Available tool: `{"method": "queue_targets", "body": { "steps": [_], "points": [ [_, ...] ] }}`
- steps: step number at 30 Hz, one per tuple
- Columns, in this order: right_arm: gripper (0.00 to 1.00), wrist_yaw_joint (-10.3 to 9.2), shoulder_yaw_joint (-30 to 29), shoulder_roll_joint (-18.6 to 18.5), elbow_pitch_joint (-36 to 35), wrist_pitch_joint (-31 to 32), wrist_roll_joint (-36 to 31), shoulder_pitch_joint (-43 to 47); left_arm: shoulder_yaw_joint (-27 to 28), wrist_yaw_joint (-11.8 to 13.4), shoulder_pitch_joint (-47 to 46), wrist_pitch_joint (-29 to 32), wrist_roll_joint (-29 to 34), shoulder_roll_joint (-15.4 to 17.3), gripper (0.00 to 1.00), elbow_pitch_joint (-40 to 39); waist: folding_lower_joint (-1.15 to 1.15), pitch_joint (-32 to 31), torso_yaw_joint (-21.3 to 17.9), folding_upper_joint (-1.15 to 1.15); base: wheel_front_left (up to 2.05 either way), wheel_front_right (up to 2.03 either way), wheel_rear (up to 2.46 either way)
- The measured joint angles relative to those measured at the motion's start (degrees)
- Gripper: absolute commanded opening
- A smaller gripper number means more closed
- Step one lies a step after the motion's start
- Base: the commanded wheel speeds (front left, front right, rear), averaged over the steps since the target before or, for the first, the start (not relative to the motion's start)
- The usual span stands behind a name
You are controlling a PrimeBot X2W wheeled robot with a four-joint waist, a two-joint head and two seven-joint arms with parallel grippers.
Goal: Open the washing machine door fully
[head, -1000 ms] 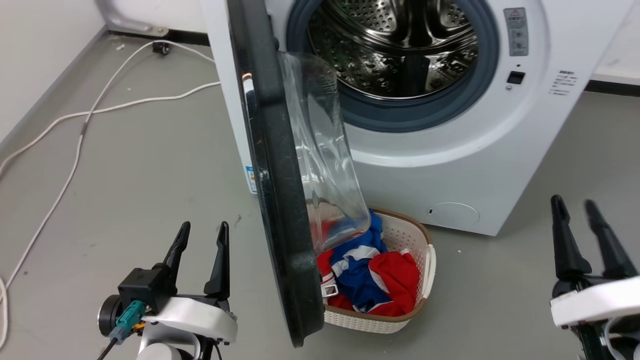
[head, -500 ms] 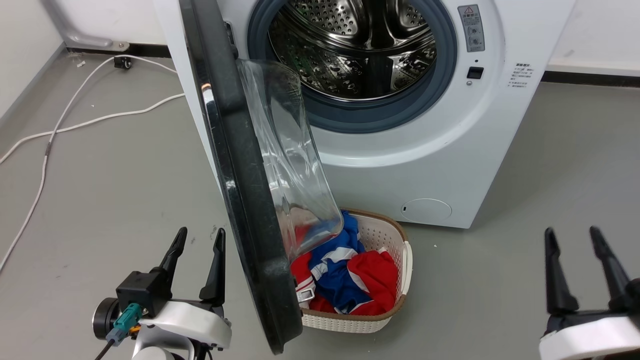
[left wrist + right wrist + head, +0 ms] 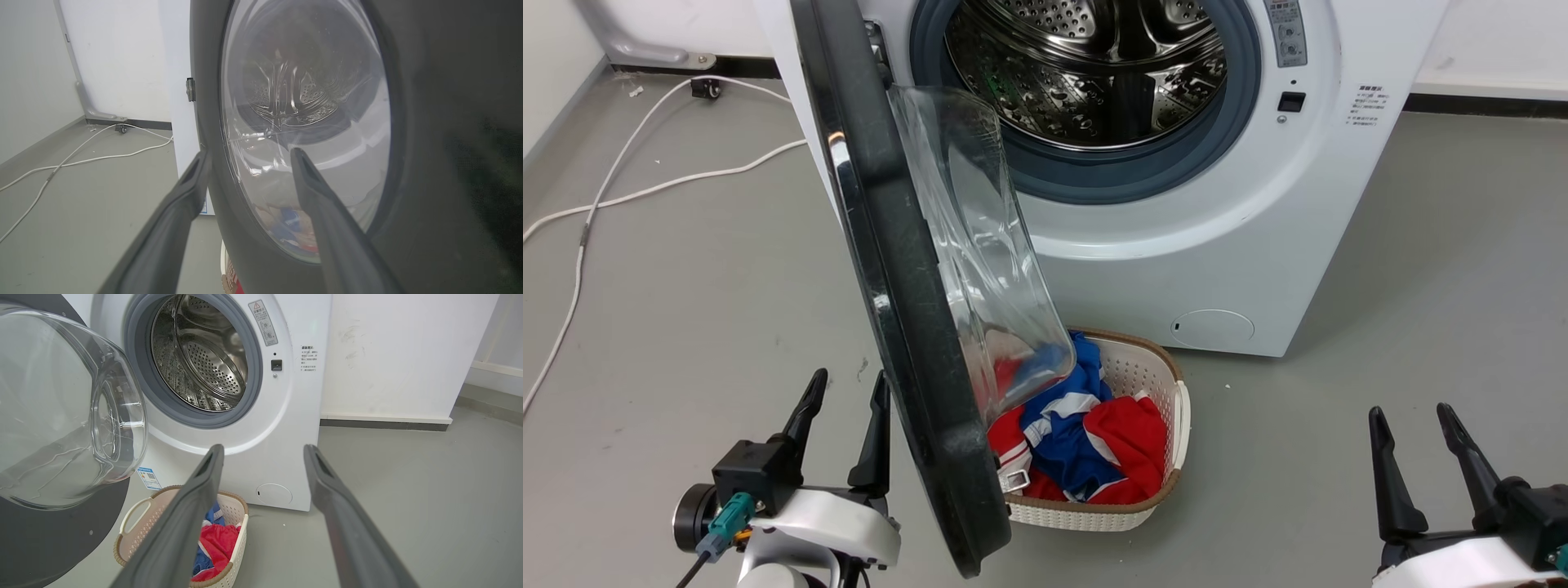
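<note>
The washing machine (image 3: 1176,261) is a white front-loader with its steel drum (image 3: 1094,73) exposed. The washing machine door (image 3: 890,269), a black disc with a clear glass bowl (image 3: 972,245), stands swung out roughly square to the machine's front, hinged on the left. My left gripper (image 3: 849,380) is open, low beside the door's outer face and holding nothing. In the left wrist view the door (image 3: 429,122) looms close behind the left gripper (image 3: 249,154). My right gripper (image 3: 1411,412) is open at the lower right, well clear of the machine (image 3: 286,396).
A white laundry basket (image 3: 1143,490) with red and blue clothes sits on the floor in front of the machine, partly under the door; the right wrist view shows the basket (image 3: 233,510) too. A white cable (image 3: 605,196) trails over the grey floor at left. Walls stand behind.
The head camera has shifted, sliding the machine leftward in the picture. My right gripper sits lower and further left in view. The door's swing and the left gripper look unchanged.
</note>
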Motion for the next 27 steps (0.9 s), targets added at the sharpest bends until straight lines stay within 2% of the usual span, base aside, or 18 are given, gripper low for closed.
{"method": "queue_targets", "body": {
  "steps": [6,7,9,15,20,27],
  "points": [
    [1.00,0.00,-0.03,0.01,0.66,-0.21,0.20,-0.52,-0.58,0.13,-0.11,0.00,0.59,0.34,1.00,0.68,0.00,0.01,0.08,0.00,0.00,0.00,0.00],
    [1.00,0.00,0.00,0.01,0.78,-0.32,0.23,-0.55,-0.65,0.13,-0.11,0.00,0.59,0.36,0.97,0.93,0.00,-0.02,0.09,0.00,0.00,0.00,0.00],
    [1.00,0.00,0.04,0.01,1.03,-0.36,0.35,-0.65,-0.74,0.13,-0.11,0.00,0.53,0.35,0.00,1.08,0.00,-0.13,0.10,0.00,0.00,0.00,0.00],
    [1.00,0.00,0.47,0.02,1.62,-0.60,0.51,-0.66,-0.77,0.32,-0.11,0.00,0.45,0.35,0.00,0.92,0.00,-0.41,0.04,0.00,0.00,0.00,0.00],
    [1.00,-0.01,0.90,0.02,2.04,-0.60,0.78,-0.73,0.32,1.52,-0.40,0.00,0.48,0.77,0.00,-0.96,0.00,-0.50,0.02,0.00,0.00,0.00,0.00],
    [1.00,0.00,0.93,0.04,2.30,-0.69,0.93,-0.93,3.67,4.26,-2.16,-0.01,0.38,1.53,0.00,-9.53,0.00,-0.98,0.55,0.00,0.00,0.00,0.00]
  ]
}}
